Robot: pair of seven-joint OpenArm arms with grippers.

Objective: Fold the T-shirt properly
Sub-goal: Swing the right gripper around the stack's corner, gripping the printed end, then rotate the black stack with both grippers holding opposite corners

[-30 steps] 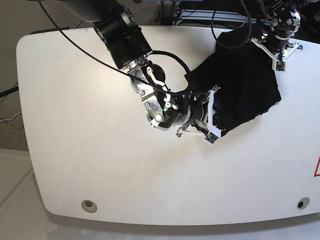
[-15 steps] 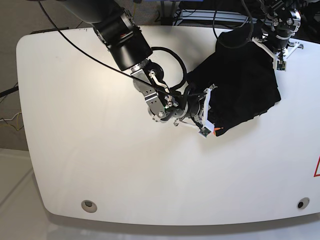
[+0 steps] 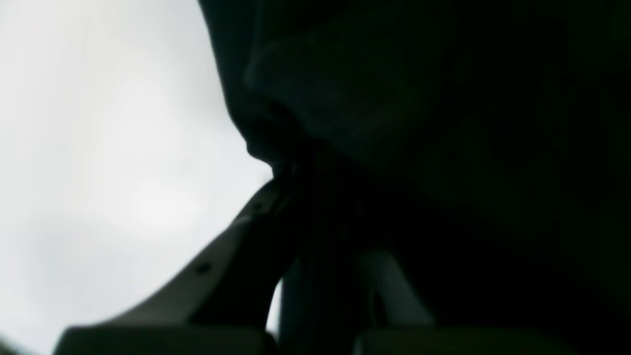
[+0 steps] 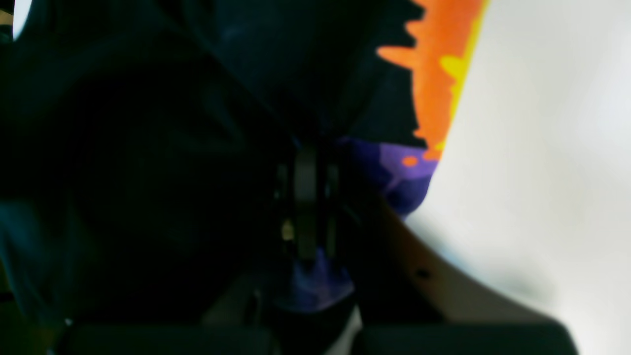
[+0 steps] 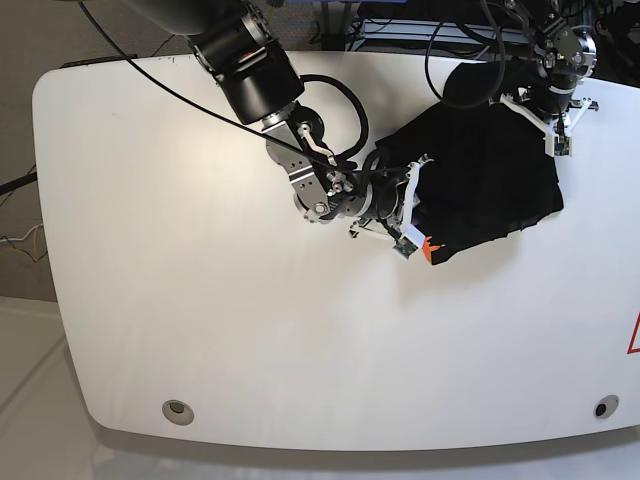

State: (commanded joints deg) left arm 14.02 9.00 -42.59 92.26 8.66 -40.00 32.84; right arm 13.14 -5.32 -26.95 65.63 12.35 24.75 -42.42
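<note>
Peering through the left wrist view, the left gripper point(image 3: 315, 256) has its fingers clamped on dark T-shirt point(image 3: 443, 123) cloth. Right wrist view: the right gripper point(image 4: 305, 207) pinches the printed edge. Base view: the shirt lies bunched at the table point(image 5: 200, 300) far-right, stretched diagonally between both grips.

right gripper point(image 5: 412, 212) pulled up and toward table's far side with clamped t-shirt point(image 5: 480, 180) edge; orange print now exposed; left gripper point(image 5: 553, 118) shifted slightly.
</note>
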